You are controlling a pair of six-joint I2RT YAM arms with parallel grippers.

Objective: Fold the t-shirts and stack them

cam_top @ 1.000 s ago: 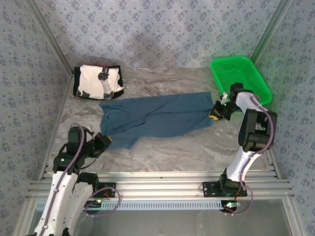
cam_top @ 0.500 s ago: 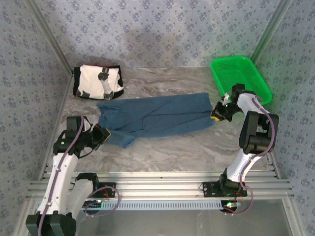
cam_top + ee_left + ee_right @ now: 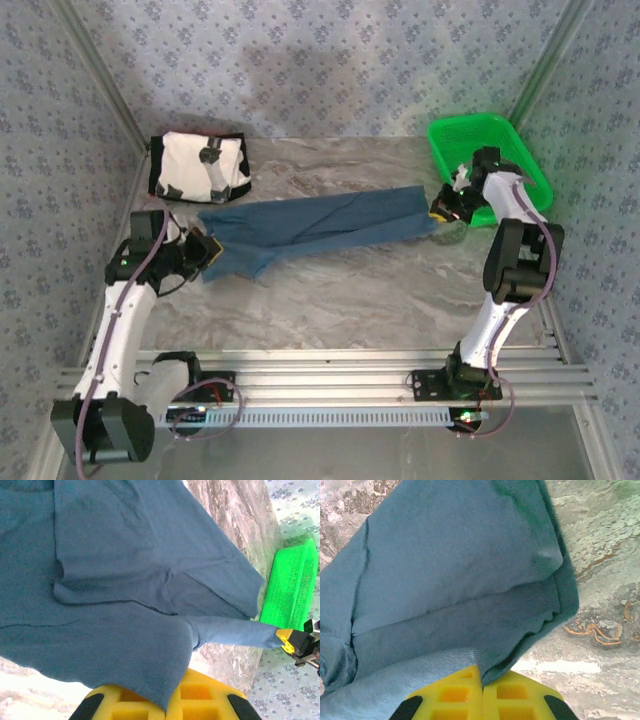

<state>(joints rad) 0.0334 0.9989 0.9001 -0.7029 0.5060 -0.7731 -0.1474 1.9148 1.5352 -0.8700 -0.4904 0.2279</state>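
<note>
- Across the middle of the marbled table (image 3: 400, 290), the teal-blue t-shirt (image 3: 320, 225) lies pulled into a long, narrow band. Its long axis runs left to right, with the left end a little nearer the arm bases and the right end farther back.
- At its left end, the left gripper (image 3: 205, 250) is clamped on a corner of the cloth. In the left wrist view the fabric drops between the closed yellow pads (image 3: 200, 700).
- At its right end, the right gripper (image 3: 440, 210) pinches the hem. In the right wrist view the folded edge is caught where the two pads (image 3: 455, 695) meet.
- In the left wrist view, a thin strip of cloth stretches taut to the far gripper.
- The cream-white t-shirt (image 3: 198, 167), black-edged with dark patches, sits bundled at the far left, just behind the teal-blue t-shirt's left end.
- The green basket (image 3: 445, 150) stands at the far right, just beyond the right gripper.
</note>
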